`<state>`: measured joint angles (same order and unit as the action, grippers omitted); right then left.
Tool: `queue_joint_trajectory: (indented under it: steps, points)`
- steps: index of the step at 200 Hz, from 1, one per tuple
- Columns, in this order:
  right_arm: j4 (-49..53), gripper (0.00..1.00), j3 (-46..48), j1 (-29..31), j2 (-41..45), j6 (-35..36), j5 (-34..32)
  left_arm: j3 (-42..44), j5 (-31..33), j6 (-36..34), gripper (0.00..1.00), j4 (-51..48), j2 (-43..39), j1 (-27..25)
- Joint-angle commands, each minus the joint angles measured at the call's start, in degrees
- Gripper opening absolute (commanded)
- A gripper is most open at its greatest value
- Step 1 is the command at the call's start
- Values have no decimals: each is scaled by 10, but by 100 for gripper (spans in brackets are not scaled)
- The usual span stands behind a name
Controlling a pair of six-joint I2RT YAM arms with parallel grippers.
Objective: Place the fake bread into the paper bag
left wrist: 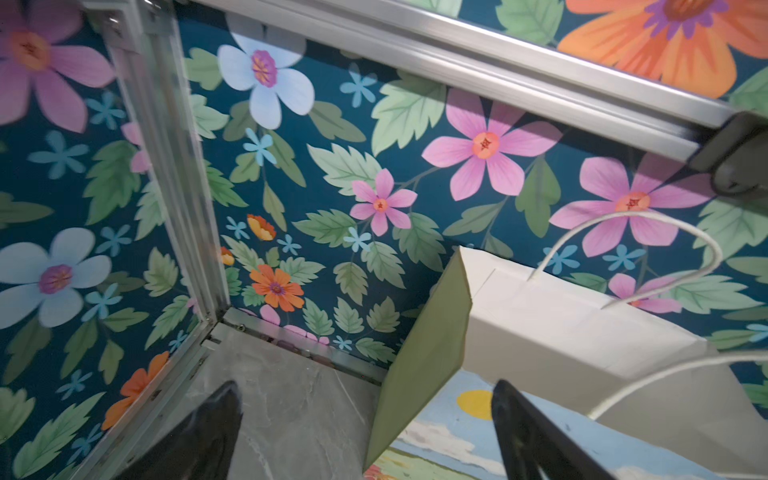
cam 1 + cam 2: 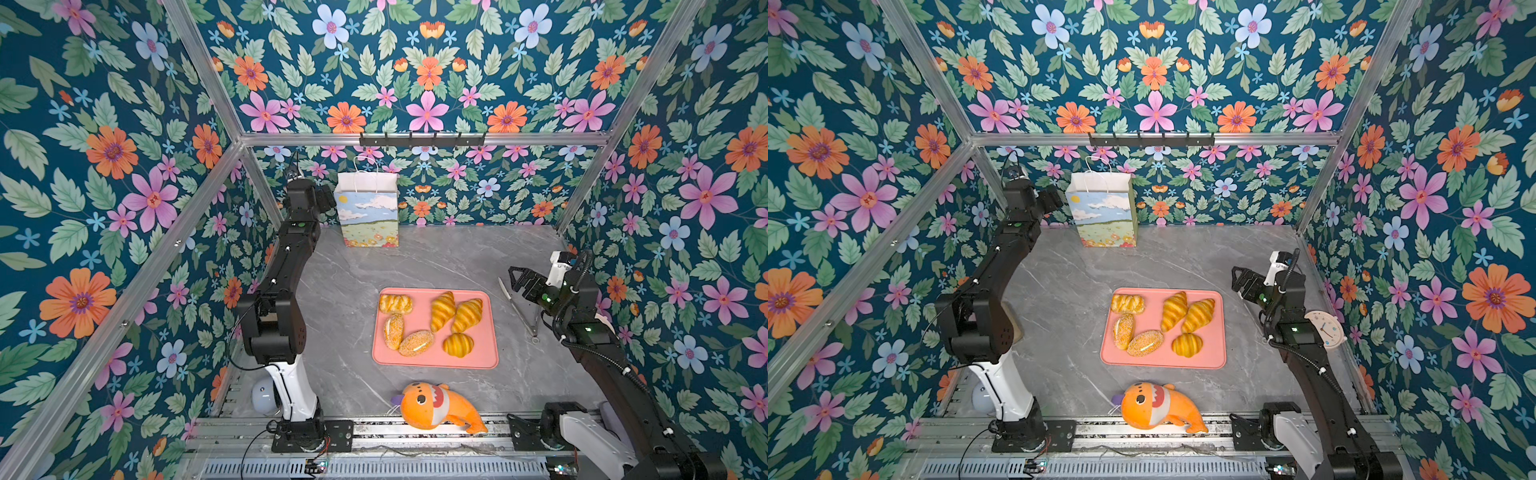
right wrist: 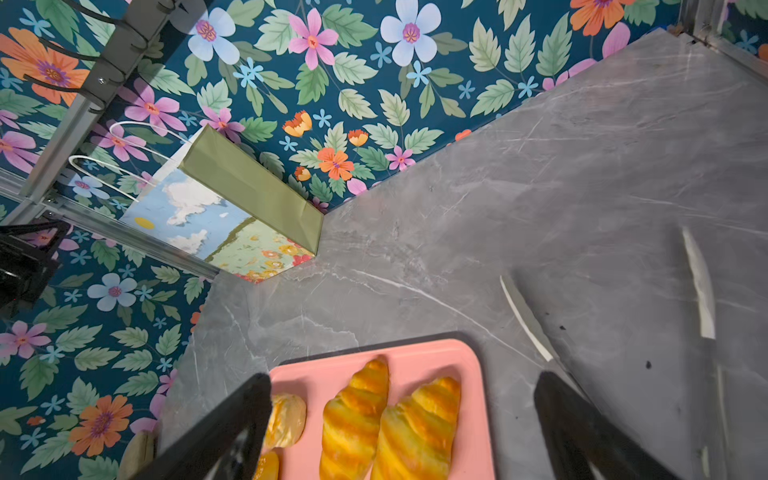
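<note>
Closest to us, the orange plush fish [image 2: 436, 409] lies at the front edge of the bench [image 2: 340, 291]; it is not part of the job. Behind it, near the middle of the bench, sits the pink tray [image 2: 482, 353]. All six pieces of fake bread [image 2: 442, 309] lie on it, so none is in the bag yet. The paper bag [image 2: 368, 216] stands upright at the back edge, toward the back left corner, well apart from the tray. The left gripper [image 1: 365, 386] is beside the bag with its jaws wide apart, holding nothing; the bag's front left corner sits between its two fingers. The right gripper [image 3: 403, 380] is also spread wide and empty. It hangs above the bench just off the tray's right side, facing two croissants that touch each other. Metal tongs [image 2: 519, 309] lie near the right edge under that arm. What could go wrong? The bag is thin paper, so a bump or hard squeeze from the left gripper could tip it or crush its top. Its cord handles [image 1: 623, 215] loop over the opening and could catch a finger or block a roll. The bread is shiny and round, so it could slip from a pinch. Grabbing one croissant could shove its neighbor. The trip to the bag is long, so a weak hold could drop the bread.
</note>
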<state>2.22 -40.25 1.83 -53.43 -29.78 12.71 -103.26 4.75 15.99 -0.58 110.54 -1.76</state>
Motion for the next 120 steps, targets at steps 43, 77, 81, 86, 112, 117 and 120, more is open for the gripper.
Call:
queue_joint_trajectory:
  steps: [43, 77, 81, 86, 112, 117, 120]
  points:
    - [40, 99, -26, 0, -7, 6, 20, -219, -110, -5, 79, -119, 127, 10]
    - [56, 99, -40, 1, -19, 8, 21, -289, -133, -9, 71, -148, 169, 14]
    - [56, 99, -40, 1, -19, 9, 21, -292, -137, -10, 70, -148, 172, 14]
    - [55, 99, -39, 0, -19, 9, 20, -294, -142, -12, 70, -147, 175, 14]
    - [58, 99, -39, 1, -22, 9, 15, -316, -155, -19, 69, -156, 193, 14]
    - [58, 99, -39, 0, -23, 8, 14, -320, -155, -20, 69, -158, 197, 14]
    - [58, 99, -39, 0, -23, 9, 14, -323, -155, -21, 69, -160, 199, 14]
